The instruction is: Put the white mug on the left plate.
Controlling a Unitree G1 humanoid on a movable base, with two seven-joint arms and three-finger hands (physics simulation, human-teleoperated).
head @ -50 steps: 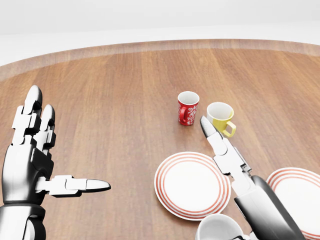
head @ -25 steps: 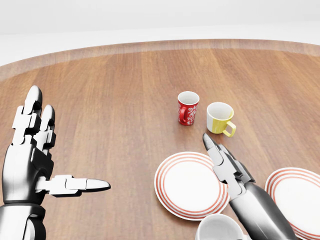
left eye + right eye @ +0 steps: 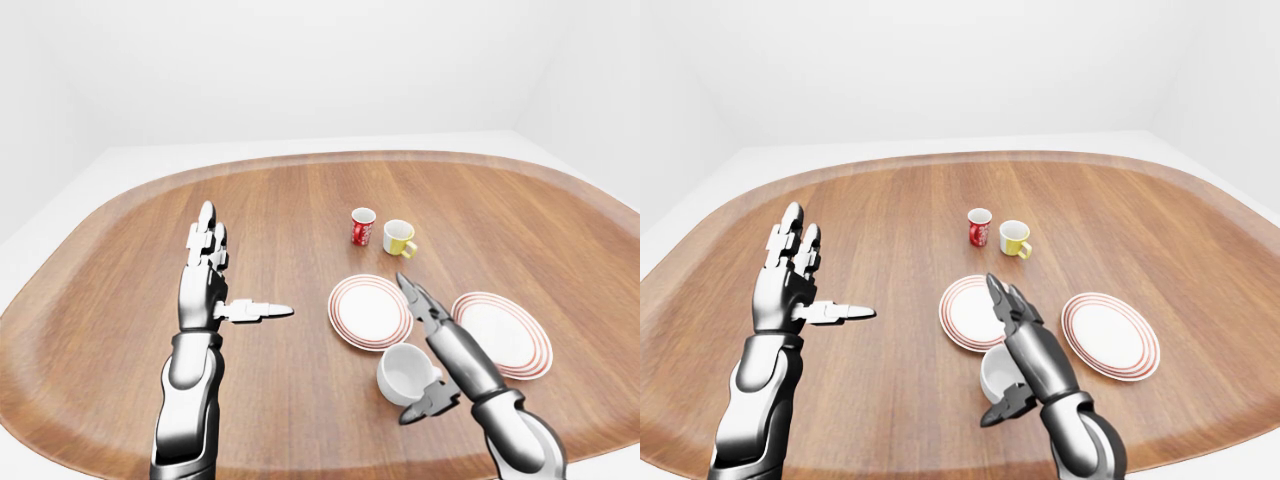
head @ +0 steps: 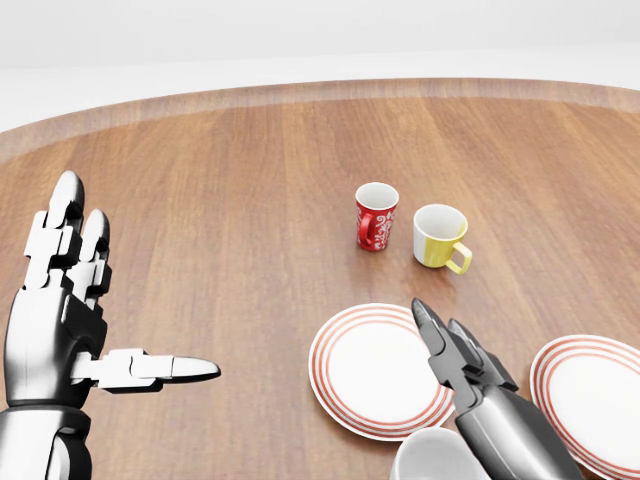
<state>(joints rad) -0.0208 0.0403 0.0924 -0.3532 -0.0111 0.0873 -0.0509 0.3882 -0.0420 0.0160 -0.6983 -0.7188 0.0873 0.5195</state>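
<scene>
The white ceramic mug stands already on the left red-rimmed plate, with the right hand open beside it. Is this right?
Not quite. In the left-eye view the white ceramic mug stands on the wooden table, below the left red-rimmed plate, not on it. The right hand is open beside it.

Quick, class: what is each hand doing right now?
Left hand: open, holding nothing.
Right hand: open beside the white mug, not gripping it.

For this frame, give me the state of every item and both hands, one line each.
white mug: upright on the table, beside the right hand, not on a plate.
left plate: flat, nothing on it.
right plate: flat, nothing on it.
red mug: upright.
yellow mug: upright.
left hand: raised, fingers open, holding nothing.
right hand: fingers open, not closed on the mug.
</scene>
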